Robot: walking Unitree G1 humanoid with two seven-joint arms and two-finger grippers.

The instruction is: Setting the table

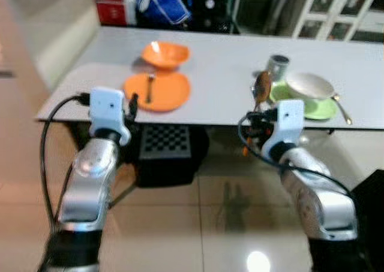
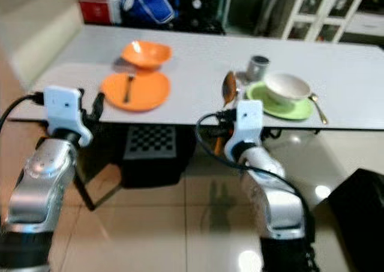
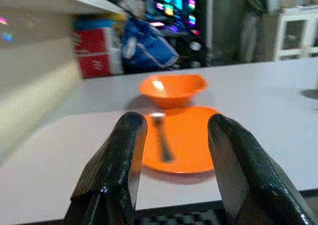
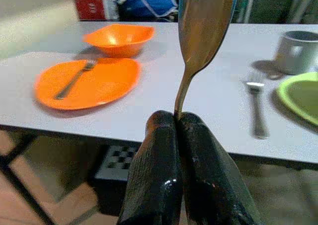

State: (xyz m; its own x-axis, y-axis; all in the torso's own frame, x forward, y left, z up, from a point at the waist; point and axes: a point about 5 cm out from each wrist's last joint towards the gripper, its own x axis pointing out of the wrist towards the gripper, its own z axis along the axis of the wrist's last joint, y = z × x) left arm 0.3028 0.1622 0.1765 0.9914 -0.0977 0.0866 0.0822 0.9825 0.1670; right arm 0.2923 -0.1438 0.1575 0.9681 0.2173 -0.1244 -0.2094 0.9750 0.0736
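On the white desk (image 1: 228,80) there are 2 plates, 2 bowls, 1 cup, 2 forks and 2 spoons. At the left, the left gripper (image 3: 174,180) hovers at the desk's near edge with its 2 black fingers apart and nothing between them, aimed at the orange plate (image 1: 157,92). 1 fork (image 1: 149,87) lies on that plate, its long axis running from the near side to the far side, tines at the far end. Just behind the plate sits the orange bowl (image 1: 165,54). Further right, the right gripper (image 4: 185,135) is at the near edge of the desk, fingers pressed together on the handle of a spoon (image 4: 201,31); the spoon stands upright, long axis vertical, bowl end up. A 2nd fork (image 4: 256,103) lies on the desk between the held spoon and the green plate (image 1: 321,108), pointing toward the far side. A grey cup (image 1: 278,66) stands behind it. The white bowl (image 1: 309,86) rests on the green plate, and a gold spoon (image 1: 342,108) lies just right of the plate
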